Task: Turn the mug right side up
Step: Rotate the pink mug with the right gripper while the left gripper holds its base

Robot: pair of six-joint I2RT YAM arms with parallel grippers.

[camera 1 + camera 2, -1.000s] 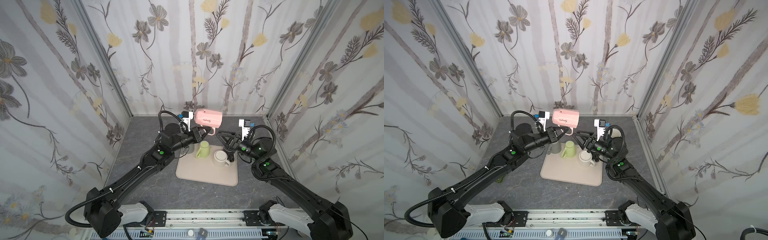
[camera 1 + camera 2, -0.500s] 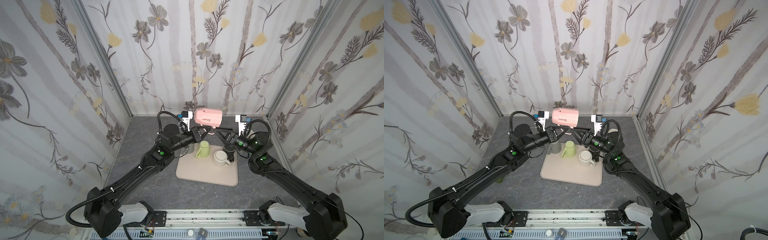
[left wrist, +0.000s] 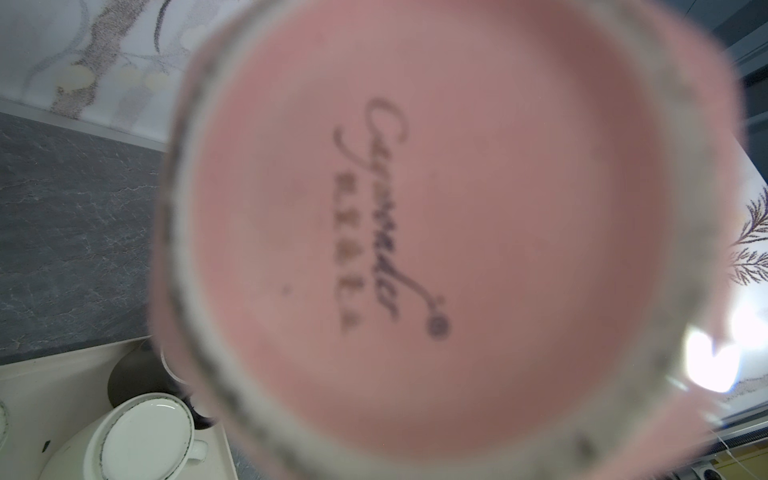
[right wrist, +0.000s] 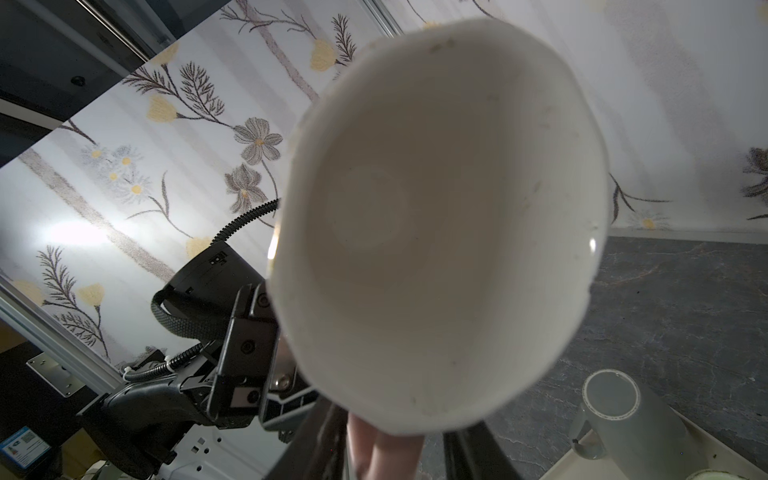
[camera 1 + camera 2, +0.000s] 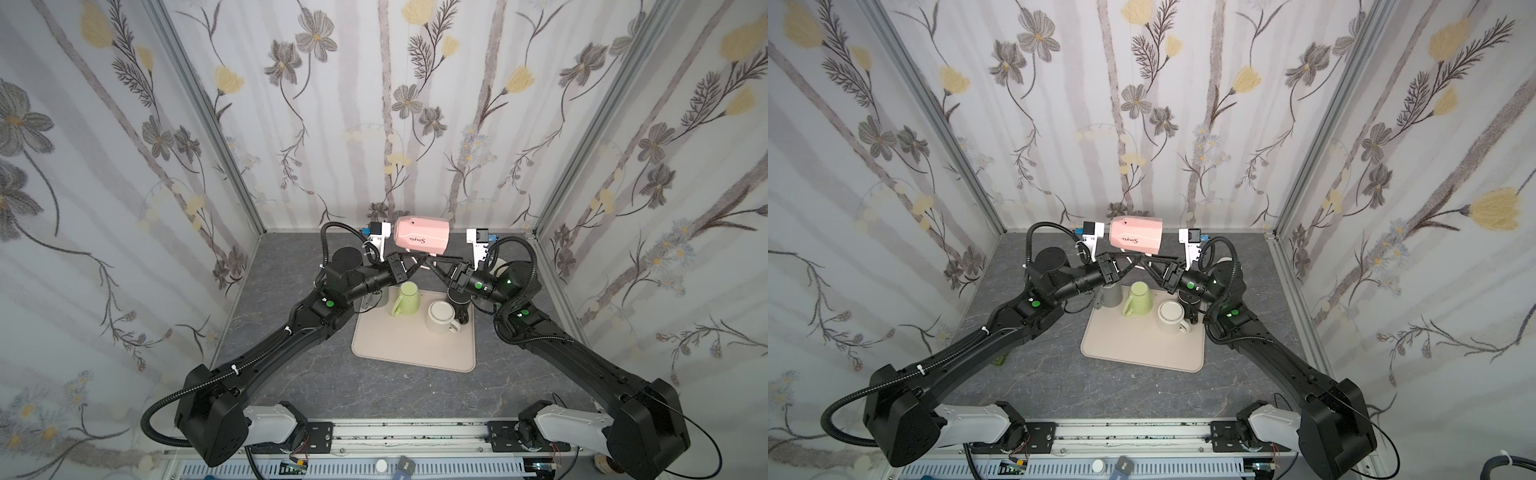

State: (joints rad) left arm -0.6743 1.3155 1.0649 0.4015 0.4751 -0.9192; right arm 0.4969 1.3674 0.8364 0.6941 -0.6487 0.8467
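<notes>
- Top views, both, show five mugs: one pink faceted ceramic mug, one pale green glossy mug, one cream round mug, one grey mug and one dark mug.
- One matte beige tray with rounded corners lies at frame centre on the dark grey stone-patterned table.
- The green, cream and dark mugs stand on the tray. The grey one is at its upper left corner, and I cannot tell whether it is on or off the tray.
- The pink mug hangs in the air at upper middle of the frame, above the tray's far edge.
- Its long axis runs level, left to right across the frame. Its base faces frame left, its mouth frame right, and its handle points down.
- Dark script runs along its side.
- The left wrist view is filled by its blurred base, a pink disc inside a pale speckled ring with a dark stamp.
- The right wrist view looks into its smooth white inside.
- The left gripper is clamped on the pink handle from frame left.
- The right gripper has its jaws either side of that handle. One finger is against it, and a gap shows at the other.
- The cream mug sits base up.
</notes>
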